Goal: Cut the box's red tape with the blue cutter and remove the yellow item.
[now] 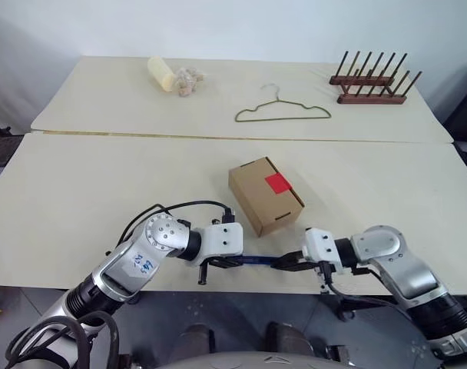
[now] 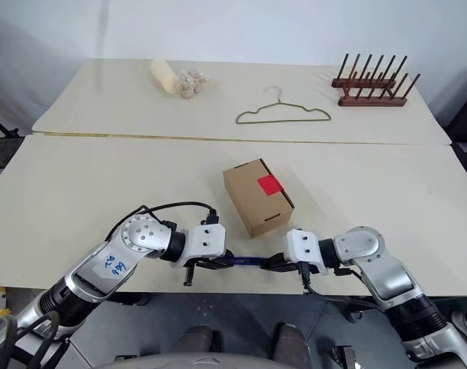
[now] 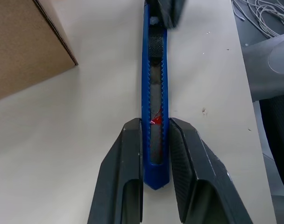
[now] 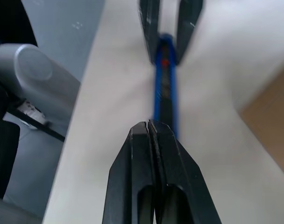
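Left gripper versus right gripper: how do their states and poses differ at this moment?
The left gripper is clamped on the blue cutter, one finger on each side of its end; the right gripper is shut with its fingers pressed together, nothing seen between them. The left gripper reaches in from the left, the right gripper from the right. Both sit low at the table's near edge, tips facing along the cutter.

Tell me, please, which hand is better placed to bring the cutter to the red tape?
Probably the left hand: it already grips the blue cutter, while the right hand is shut at its far end.
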Robot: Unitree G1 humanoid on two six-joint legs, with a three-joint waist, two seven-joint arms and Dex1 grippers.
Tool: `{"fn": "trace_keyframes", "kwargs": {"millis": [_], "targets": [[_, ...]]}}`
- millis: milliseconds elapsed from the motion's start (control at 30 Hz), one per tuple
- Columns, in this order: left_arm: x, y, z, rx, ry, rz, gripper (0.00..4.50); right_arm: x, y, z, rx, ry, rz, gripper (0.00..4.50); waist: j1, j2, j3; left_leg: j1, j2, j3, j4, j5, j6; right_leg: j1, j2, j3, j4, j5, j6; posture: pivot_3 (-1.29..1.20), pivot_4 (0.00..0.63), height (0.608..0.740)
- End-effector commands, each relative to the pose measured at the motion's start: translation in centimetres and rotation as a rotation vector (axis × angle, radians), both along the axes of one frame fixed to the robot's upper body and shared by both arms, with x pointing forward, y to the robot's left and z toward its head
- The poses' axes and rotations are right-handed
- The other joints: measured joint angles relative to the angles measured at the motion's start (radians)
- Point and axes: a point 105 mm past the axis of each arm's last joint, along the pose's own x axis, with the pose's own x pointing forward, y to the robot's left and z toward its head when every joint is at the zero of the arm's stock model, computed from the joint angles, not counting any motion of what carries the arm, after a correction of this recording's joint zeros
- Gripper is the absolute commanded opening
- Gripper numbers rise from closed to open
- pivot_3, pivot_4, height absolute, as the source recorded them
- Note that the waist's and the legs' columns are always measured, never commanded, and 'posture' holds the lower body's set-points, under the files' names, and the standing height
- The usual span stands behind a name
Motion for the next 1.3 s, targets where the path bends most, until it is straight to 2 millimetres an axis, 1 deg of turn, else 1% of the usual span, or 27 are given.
{"fn": "trace_keyframes", "kwargs": {"millis": [33, 167, 233, 333, 433, 600, 733, 833, 1000, 1167, 1300], "targets": [[-0.9, 0.3, -1.6, 0.043, 0.064, -0.009, 0.45, 0.2, -0.7, -3.2, -0.065, 0.073, -0.049, 0.06, -0.003, -0.001, 0.0, 0.001, 0.0, 0.0, 0.0, 0.0, 0.0, 0.001, 0.0, 0.0, 0.0, 0.0, 0.0, 0.0, 0.15, 0.74], [-0.9, 0.3, -1.5, 0.045, 0.063, -0.009, 0.45, 0.5, -0.7, -3.5, -0.044, 0.073, -0.053, 0.06, -0.017, -0.002, -0.001, 0.013, 0.0, 0.0, -0.003, -0.001, 0.0, 0.013, 0.0, 0.0, -0.003, 0.0, 0.0, 0.0, 0.15, 0.74], [-0.9, 0.4, -1.5, 0.047, 0.064, -0.008, 0.45, 0.5, -1.1, -3.5, -0.043, 0.074, -0.051, 0.06, -0.019, -0.001, -0.001, 0.013, 0.0, 0.0, -0.003, -0.001, 0.0, 0.014, 0.0, 0.0, -0.003, 0.0, 0.0, 0.0, 0.15, 0.74], [-1.0, 0.5, -1.6, 0.05, 0.065, -0.008, 0.45, 0.4, -2.3, -3.2, -0.057, 0.071, -0.045, 0.06, -0.019, -0.002, -0.002, 0.013, 0.0, -0.001, -0.003, -0.001, 0.0, 0.013, 0.0, 0.001, -0.002, 0.0, 0.0, 0.0, 0.15, 0.74], [-1.0, 0.4, -1.6, 0.048, 0.067, -0.012, 0.45, 0.5, -3.2, -2.2, -0.058, 0.066, -0.059, 0.06, -0.018, -0.002, -0.002, 0.013, 0.0, -0.001, -0.003, -0.001, 0.0, 0.013, 0.0, 0.001, -0.003, 0.0, 0.0, 0.0, 0.15, 0.74], [-0.9, 0.2, -1.6, 0.045, 0.067, -0.015, 0.45, 0.7, -3.9, -0.9, -0.06, 0.066, -0.076, 0.06, -0.019, -0.002, -0.002, 0.013, 0.0, 0.0, -0.003, -0.001, 0.0, 0.013, 0.0, 0.001, -0.003, 0.0, 0.0, 0.0, 0.15, 0.74], [-0.9, 0.1, -1.6, 0.044, 0.067, -0.018, 0.45, 0.7, -3.7, -0.7, -0.068, 0.066, -0.074, 0.06, -0.019, -0.002, -0.002, 0.013, 0.0, 0.0, -0.003, -0.001, 0.0, 0.013, 0.0, 0.001, -0.004, 0.0, 0.0, 0.0, 0.15, 0.74], [-0.9, 0.0, -1.6, 0.043, 0.067, -0.02, 0.45, 0.6, -3.2, -0.4, -0.052, 0.07, -0.07, 0.06, -0.019, -0.002, -0.002, 0.013, 0.0, 0.0, -0.003, -0.001, 0.0, 0.013, 0.0, 0.001, -0.004, 0.0, 0.0, 0.0, 0.15, 0.74], [-1.1, 0.2, -1.7, 0.048, 0.072, -0.021, 0.45, 0.3, -1.6, 0.7, 0.017, 0.121, -0.071, 0.06, -0.019, -0.002, -0.001, 0.012, 0.0, 0.0, -0.003, -0.001, 0.0, 0.013, 0.0, 0.001, -0.004, 0.0, 0.0, 0.0, 0.15, 0.74], [-1.2, 0.0, -1.7, 0.044, 0.076, -0.022, 0.45, 0.0, -1.2, 0.7, 0.024, 0.153, -0.063, 0.06, -0.018, -0.001, -0.001, 0.01, 0.0, -0.001, -0.003, -0.002, 0.001, 0.012, 0.0, 0.001, -0.006, 0.0, 0.0, 0.0, 0.15, 0.74], [-1.2, -0.2, -1.7, 0.042, 0.074, -0.024, 0.45, 0.2, -1.2, 0.7, 0.019, 0.157, -0.085, 0.06, -0.017, -0.001, -0.001, 0.009, 0.0, -0.001, -0.003, -0.002, 0.001, 0.012, 0.0, 0.001, -0.008, 0.0, 0.0, 0.0, 0.15, 0.74]]}}
